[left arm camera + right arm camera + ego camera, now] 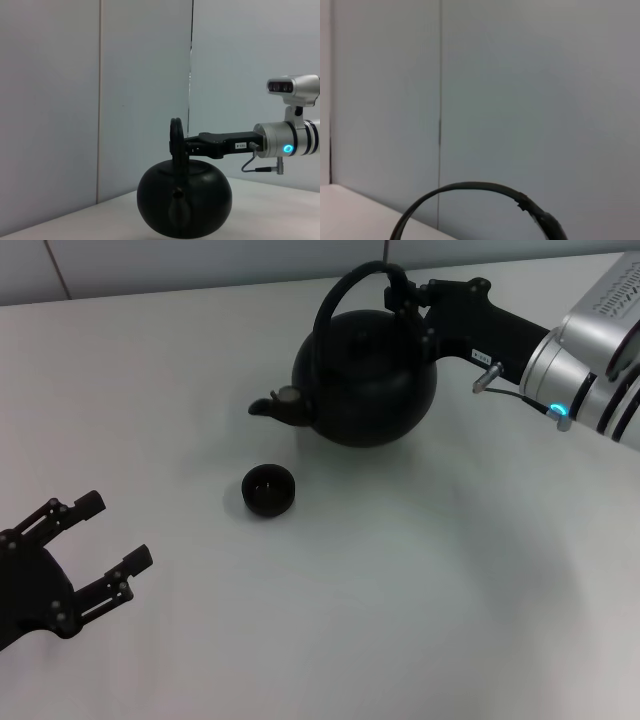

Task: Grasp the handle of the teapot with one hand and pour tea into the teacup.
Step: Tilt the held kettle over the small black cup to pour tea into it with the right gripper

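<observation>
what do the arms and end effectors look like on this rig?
Right arm: silver ribbed metal, black bands, blue light ring, thin grey cable, camera on the wrist. Right end effector: matte black, small white label. Left end effector: matte black, two linked fingers with visible screws.

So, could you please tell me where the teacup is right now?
In the head view, the teacup sits on the table, apart from the teapot, just nearer the robot than its spout.

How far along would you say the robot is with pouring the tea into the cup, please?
Done: the right gripper has reached the handle and appears closed on it. In hand: the teapot sits upright on the table, not yet visibly lifted. Left: lifting, carrying the spout over the teacup, and tipping. The left gripper waits open near the table's front left.
</observation>
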